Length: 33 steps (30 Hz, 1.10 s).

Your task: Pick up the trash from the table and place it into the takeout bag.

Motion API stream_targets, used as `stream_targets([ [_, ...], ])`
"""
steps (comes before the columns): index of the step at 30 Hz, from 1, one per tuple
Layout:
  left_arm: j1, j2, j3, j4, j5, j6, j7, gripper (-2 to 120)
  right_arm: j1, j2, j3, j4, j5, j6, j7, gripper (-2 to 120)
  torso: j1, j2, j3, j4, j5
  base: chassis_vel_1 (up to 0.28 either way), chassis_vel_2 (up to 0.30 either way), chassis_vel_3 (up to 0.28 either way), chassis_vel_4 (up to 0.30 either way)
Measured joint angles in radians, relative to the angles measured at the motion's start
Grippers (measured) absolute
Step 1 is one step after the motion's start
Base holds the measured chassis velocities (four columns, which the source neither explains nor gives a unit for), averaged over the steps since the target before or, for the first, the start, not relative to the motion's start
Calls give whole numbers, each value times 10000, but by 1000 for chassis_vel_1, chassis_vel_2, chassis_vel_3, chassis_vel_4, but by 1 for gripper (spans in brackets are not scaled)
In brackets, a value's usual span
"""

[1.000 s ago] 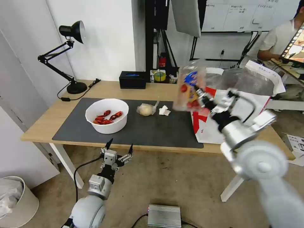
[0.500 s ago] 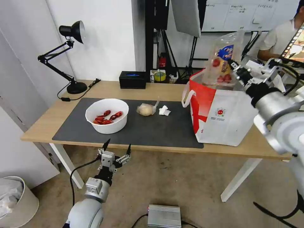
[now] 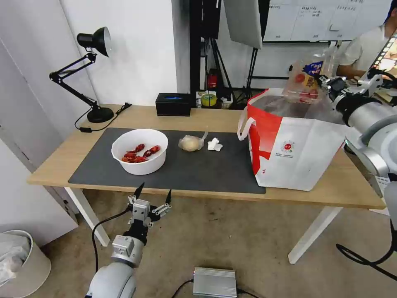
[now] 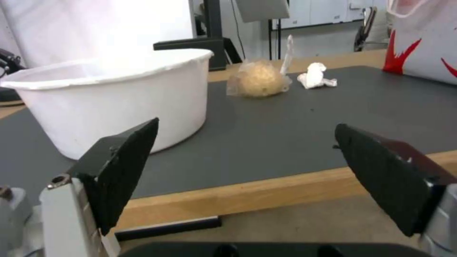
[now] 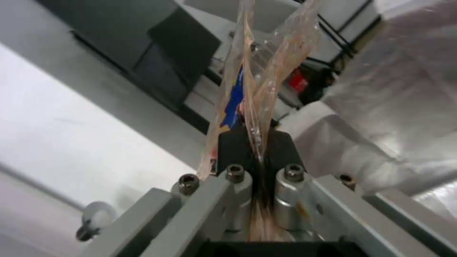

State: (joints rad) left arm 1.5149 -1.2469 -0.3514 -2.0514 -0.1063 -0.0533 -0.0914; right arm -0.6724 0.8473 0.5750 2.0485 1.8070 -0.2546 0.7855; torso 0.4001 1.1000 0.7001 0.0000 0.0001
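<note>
My right gripper [image 3: 326, 82] is shut on the clear plastic bag [image 3: 307, 80] with red scraps and holds it just above the far side of the takeout bag's [image 3: 297, 153] open top. In the right wrist view the fingers [image 5: 238, 142] pinch the clear bag's [image 5: 259, 82] gathered film. On the table's dark mat [image 3: 198, 169] stand the white bowl of red shells [image 3: 139, 151], the bagged beige lump [image 3: 190, 143] and the crumpled tissue [image 3: 214, 145]. My left gripper [image 3: 152, 193] hangs open below the table's front edge, facing the bowl [image 4: 114, 100], the lump [image 4: 258, 78] and the tissue [image 4: 315, 75].
A black desk lamp [image 3: 93, 74] and a black box [image 3: 173, 104] stand at the back of the table [image 3: 136, 116]. A pale bin [image 3: 20, 265] sits on the floor at the left and a silver box [image 3: 214, 282] lies near my base.
My right arm swung the clear bag from beside the takeout bag's left edge up and rightward to above the takeout bag's opening. The left arm has barely moved.
</note>
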Motion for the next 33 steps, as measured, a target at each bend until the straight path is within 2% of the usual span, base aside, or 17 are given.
stream_targets([
  [6, 4, -64, 6, 39, 21, -3, -23, 100, 155, 138, -15, -355, 408, 7, 911, 0, 0, 0, 0, 0, -1, 0, 0, 0, 0],
  [15, 2, -124, 23, 131, 36, -36, -23, 100, 218, 686, -95, -833, 441, 80, 1447, 0, 0, 0, 0, 0, -1, 0, 0, 0, 0],
  [23, -29, -174, 75, 207, 55, -60, -20, 100, 277, 862, -124, -1051, 427, 87, 1649, 0, 0, 0, 0, 0, -1, 0, 0, 0, 0],
  [26, -38, -180, 85, 226, 62, -66, -18, 100, 249, 894, -125, -1057, 402, 72, 1658, 14, 0, 0, -1, 0, -1, 0, 0, 0, 0],
  [27, -38, -180, 85, 226, 62, -66, -18, 100, 249, 894, -125, -1057, 402, 72, 1658, 14, 0, 0, -1, 0, -1, 0, 0, 0, 0],
  [29, -40, -192, 87, 227, 69, -68, -17, 100, 217, 904, -115, -1033, 378, 64, 1659, 25, 0, 0, -1, 0, -1, 0, 0, 0, 0],
  [30, -40, -192, 87, 227, 69, -68, -17, 100, 217, 904, -115, -1033, 378, 64, 1659, 25, 0, 0, -1, 0, -1, 0, 0, 0, 0],
  [33, -31, -220, 101, 204, 86, -69, -17, 100, 161, 926, -66, -944, 361, 63, 1653, 39, -1, 0, -1, 0, -2, 0, 0, 0, 0],
])
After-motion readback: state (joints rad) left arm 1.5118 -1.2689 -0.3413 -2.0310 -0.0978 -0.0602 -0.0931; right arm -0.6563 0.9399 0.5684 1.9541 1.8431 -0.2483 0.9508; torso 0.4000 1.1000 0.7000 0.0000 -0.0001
